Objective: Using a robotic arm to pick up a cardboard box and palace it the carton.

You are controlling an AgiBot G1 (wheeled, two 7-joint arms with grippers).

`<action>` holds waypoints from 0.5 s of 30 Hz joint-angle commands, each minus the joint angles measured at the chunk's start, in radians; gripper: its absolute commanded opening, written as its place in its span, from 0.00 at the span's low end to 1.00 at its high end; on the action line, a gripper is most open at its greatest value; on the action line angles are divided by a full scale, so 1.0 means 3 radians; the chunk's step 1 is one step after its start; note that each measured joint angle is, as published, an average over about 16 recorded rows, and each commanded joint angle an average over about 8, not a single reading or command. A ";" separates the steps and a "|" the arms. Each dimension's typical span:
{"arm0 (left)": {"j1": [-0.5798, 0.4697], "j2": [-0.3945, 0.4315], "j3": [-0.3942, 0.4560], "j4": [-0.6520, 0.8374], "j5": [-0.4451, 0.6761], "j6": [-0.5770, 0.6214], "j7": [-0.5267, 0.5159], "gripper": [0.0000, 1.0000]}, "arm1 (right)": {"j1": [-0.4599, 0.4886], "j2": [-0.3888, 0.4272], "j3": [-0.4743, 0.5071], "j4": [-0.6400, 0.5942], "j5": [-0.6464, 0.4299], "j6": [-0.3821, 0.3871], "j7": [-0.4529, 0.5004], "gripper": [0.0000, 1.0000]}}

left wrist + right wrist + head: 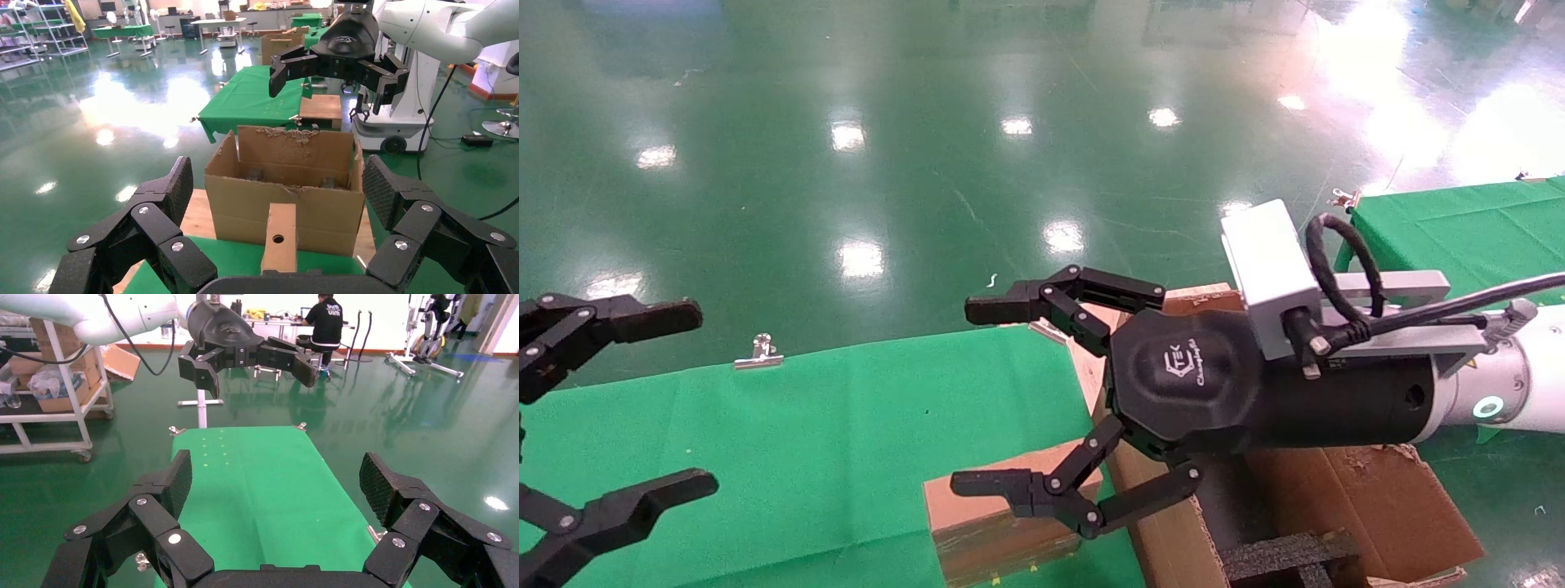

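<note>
The small flat cardboard box (1001,523) lies on the green table (805,457) at its right end, beside the large torn carton (1336,506). In the left wrist view the box (280,236) shows its round hole, with the carton (287,196) behind it. My right gripper (982,396), on the white arm, is open and empty, hovering above the box and the carton's left wall. It also shows in the left wrist view (333,70). In its own view (278,481) only green cloth lies between its fingers. My left gripper (691,400) is open and empty at the far left.
Black foam inserts (1287,555) sit inside the carton. Metal clips (758,351) hold the cloth at the table's far edge. A second green table (1459,220) stands at the right. The carton rests on a wooden board (196,214). Shiny green floor surrounds everything.
</note>
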 commanded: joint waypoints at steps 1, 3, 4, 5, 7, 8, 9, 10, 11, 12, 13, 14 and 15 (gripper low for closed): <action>0.0000 0.0000 0.0000 0.0000 0.0000 0.0000 0.0000 1.00 | 0.0000 0.0000 0.0000 0.0000 0.0000 0.0000 0.0000 1.00; 0.0000 0.0000 0.0000 0.0000 0.0000 0.0000 0.0000 1.00 | 0.0000 0.0000 0.0000 0.0000 0.0000 0.0000 0.0000 1.00; 0.0000 0.0000 0.0000 0.0000 0.0000 0.0000 0.0000 1.00 | 0.0000 0.0000 0.0000 0.0000 0.0000 0.0000 0.0000 1.00; 0.0000 0.0000 0.0000 0.0000 0.0000 0.0000 0.0000 1.00 | 0.0000 0.0000 0.0000 0.0000 0.0000 0.0000 0.0000 1.00; 0.0000 0.0000 0.0000 0.0000 0.0000 0.0000 0.0000 1.00 | 0.0000 0.0000 0.0000 0.0000 0.0000 0.0000 0.0000 1.00; 0.0000 0.0000 0.0000 0.0000 0.0000 0.0000 0.0000 1.00 | 0.0000 0.0000 0.0000 0.0000 0.0000 0.0000 0.0000 1.00; 0.0000 0.0000 0.0000 0.0000 0.0000 0.0000 0.0000 1.00 | 0.0000 0.0000 0.0000 0.0000 0.0000 0.0000 0.0000 1.00; 0.0000 0.0000 0.0000 0.0000 0.0000 0.0000 0.0000 1.00 | 0.0000 0.0000 0.0000 0.0000 0.0000 0.0000 0.0000 1.00; 0.0000 0.0000 0.0000 0.0000 0.0000 0.0000 0.0000 1.00 | 0.0000 0.0000 0.0000 0.0000 0.0000 0.0000 0.0000 1.00; 0.0000 0.0000 0.0000 0.0000 0.0000 0.0000 0.0000 1.00 | 0.0000 0.0000 0.0000 0.0000 0.0000 0.0000 0.0000 1.00; 0.0000 0.0000 0.0000 0.0000 0.0000 0.0000 0.0000 1.00 | 0.0000 0.0000 0.0000 0.0000 0.0000 0.0000 0.0000 1.00; 0.0000 0.0000 0.0000 0.0000 0.0000 0.0000 0.0000 0.93 | 0.0000 0.0000 0.0000 0.0000 0.0000 0.0000 0.0000 1.00; 0.0000 0.0000 0.0000 0.0000 0.0000 0.0000 0.0000 0.81 | 0.0000 0.0000 0.0000 0.0000 0.0000 0.0000 0.0000 1.00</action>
